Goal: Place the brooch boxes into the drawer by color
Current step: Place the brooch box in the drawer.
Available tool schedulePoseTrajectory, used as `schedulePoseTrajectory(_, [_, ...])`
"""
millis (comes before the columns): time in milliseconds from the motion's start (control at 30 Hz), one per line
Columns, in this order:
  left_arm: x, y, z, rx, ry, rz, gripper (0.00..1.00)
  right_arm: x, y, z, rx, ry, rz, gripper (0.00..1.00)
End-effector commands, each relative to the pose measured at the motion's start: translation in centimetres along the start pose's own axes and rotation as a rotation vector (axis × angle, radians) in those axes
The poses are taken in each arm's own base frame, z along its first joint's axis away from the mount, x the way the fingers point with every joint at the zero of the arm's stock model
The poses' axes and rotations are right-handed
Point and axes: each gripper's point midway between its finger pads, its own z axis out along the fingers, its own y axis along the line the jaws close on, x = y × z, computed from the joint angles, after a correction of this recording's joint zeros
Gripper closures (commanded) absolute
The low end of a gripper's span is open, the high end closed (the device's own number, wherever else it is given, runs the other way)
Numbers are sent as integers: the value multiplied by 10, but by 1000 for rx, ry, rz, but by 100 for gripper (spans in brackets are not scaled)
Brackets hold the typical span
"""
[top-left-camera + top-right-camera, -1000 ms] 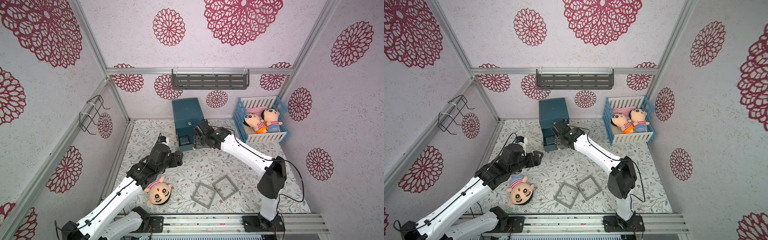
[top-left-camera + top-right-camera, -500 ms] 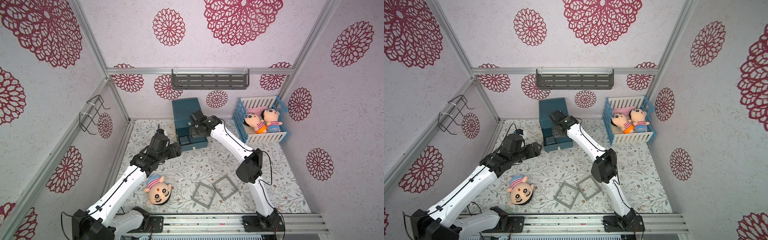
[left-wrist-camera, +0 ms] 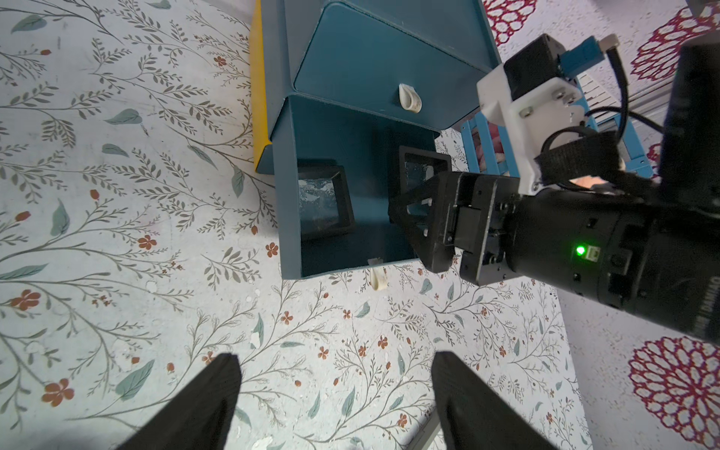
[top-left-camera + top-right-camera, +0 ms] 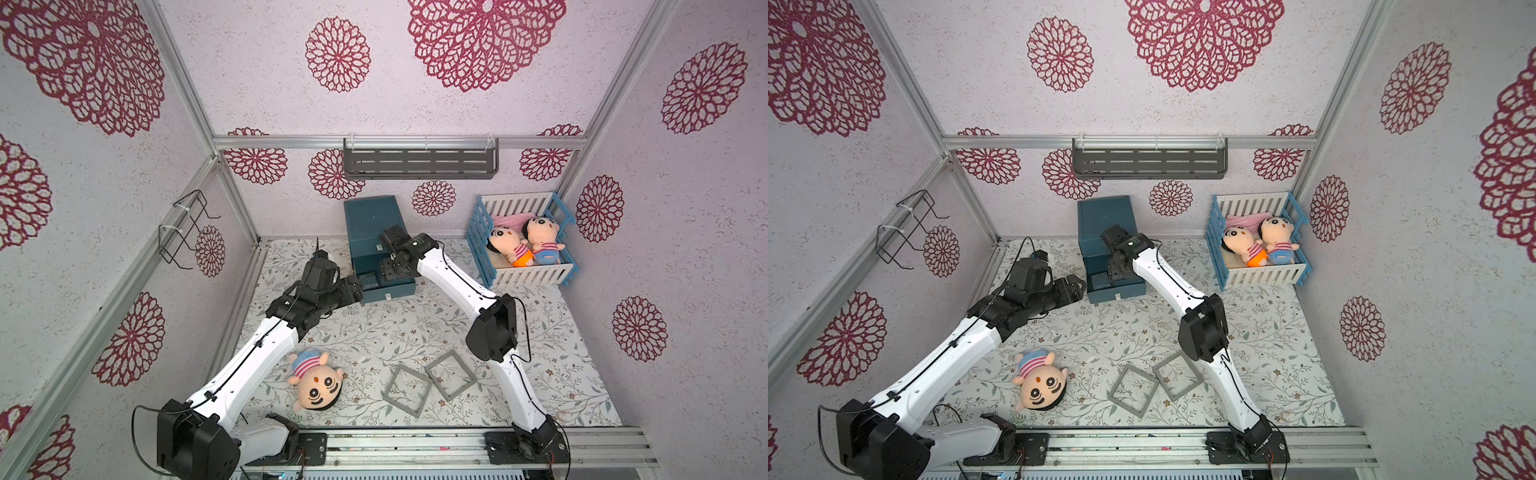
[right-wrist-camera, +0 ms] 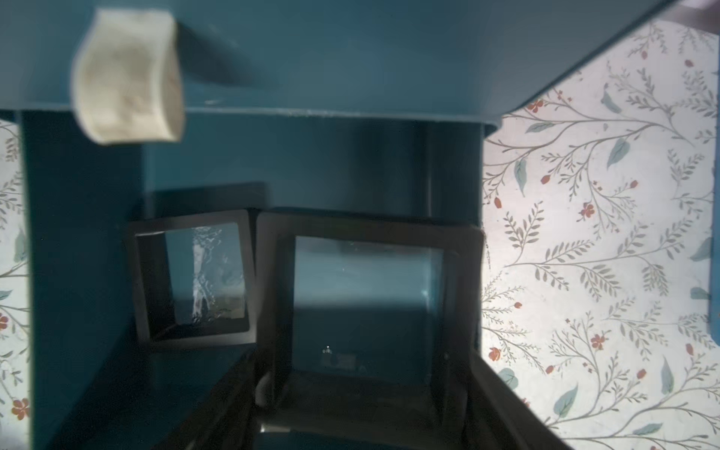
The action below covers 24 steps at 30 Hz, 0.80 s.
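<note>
inside the pulled-out bottom drawer [image 3: 288, 202], the right gripper [image 3: 405, 210] clamps a black brooch box [image 5: 366, 224] (roughly flat), just beside a second black brooch box [image 3: 325, 200]. the left gripper [image 3: 335, 360] hovers wide open and empty before the drawer; two grey brooch boxes [image 4: 392, 380] lie well apart from it.

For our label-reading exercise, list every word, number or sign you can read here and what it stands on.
"DAMIAO", pale letters partly cut by the picture edge: on the black round motor casing of the right arm, left wrist view.
No other words, numbers or signs can be read anywhere.
</note>
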Motion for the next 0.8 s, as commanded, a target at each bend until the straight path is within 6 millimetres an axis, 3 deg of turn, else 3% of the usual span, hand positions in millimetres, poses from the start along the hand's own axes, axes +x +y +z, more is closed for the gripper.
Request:
schedulePoseTrajectory(0, [-11, -6, -1, 25, -22, -14, 16, -14, 1, 0, -26, -41, 1, 43])
schedulePoseTrajectory(400, [-11, -5, 6, 22, -9, -31, 15, -10, 7, 19, -44, -21, 18, 37])
schedulePoseTrajectory(767, [-24, 0, 17, 10, 3, -62, 14, -5, 5, 32, -36, 2, 28, 21])
